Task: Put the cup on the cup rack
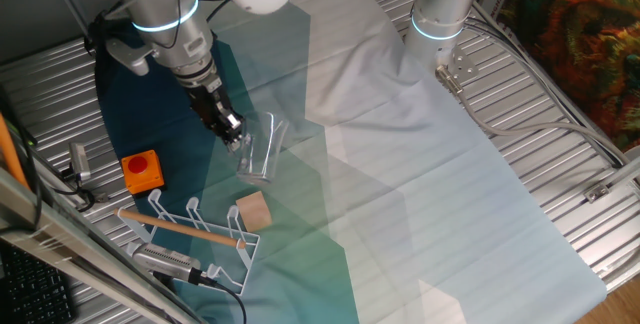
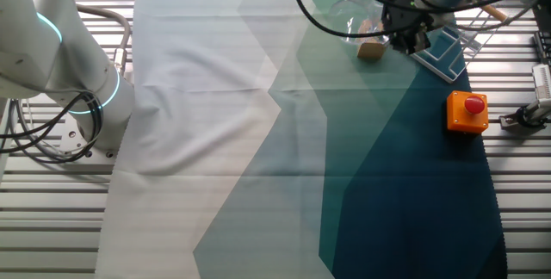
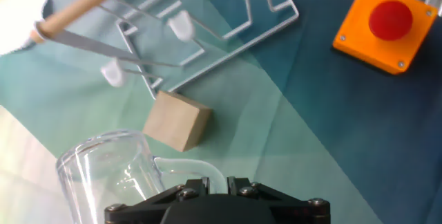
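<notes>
**Cup held by its handle, short of the rack**

Reaching down at a slant, gripper (image 1: 232, 130) clenched on the handle of the cup (image 1: 258, 148). Lifted and tilted above the cloth, near the wooden block (image 1: 253, 210), apart from the cup rack (image 1: 190, 230). Long axis leaning, open mouth up and away from the block.

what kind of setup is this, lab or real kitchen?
Likely a robot lab bench, not a kitchen: ribbed aluminium table under a cloth, an orange box with red button, and a second robot base. The gripper holds the cup near the cup rack.
</notes>
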`<state>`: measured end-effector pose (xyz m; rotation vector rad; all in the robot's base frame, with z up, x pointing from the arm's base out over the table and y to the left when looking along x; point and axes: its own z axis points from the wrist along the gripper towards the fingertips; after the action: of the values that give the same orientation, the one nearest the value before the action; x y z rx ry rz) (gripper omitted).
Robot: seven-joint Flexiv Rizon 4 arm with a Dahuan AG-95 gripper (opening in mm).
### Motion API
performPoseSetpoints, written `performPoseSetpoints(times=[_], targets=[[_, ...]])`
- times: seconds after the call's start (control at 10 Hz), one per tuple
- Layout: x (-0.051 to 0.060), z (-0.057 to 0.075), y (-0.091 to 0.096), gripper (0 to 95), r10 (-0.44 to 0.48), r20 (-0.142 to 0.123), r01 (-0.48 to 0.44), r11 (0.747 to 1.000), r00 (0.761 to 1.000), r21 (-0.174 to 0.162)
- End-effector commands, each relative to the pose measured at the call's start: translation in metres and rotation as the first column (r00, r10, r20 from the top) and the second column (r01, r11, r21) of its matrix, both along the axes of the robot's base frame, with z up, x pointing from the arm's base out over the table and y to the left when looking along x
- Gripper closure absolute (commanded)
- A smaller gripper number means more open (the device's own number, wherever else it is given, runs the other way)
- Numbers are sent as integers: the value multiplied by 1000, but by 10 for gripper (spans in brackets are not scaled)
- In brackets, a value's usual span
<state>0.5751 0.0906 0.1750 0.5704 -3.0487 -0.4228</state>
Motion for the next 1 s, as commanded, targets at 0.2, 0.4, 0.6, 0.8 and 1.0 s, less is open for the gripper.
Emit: performPoseSetpoints(times=[0.2, 0.4, 0.6, 0.8, 1.0], targets=[[1, 2, 2, 950, -13, 31, 12, 999, 999, 37], [7, 4, 8, 950, -31, 46, 29, 998, 998, 53], [13, 3, 14, 950, -42, 51, 39, 998, 998, 59], [20, 0, 19, 950, -57, 57, 52, 996, 997, 72], [24, -2, 23, 950, -65, 56, 61, 996, 996, 71]])
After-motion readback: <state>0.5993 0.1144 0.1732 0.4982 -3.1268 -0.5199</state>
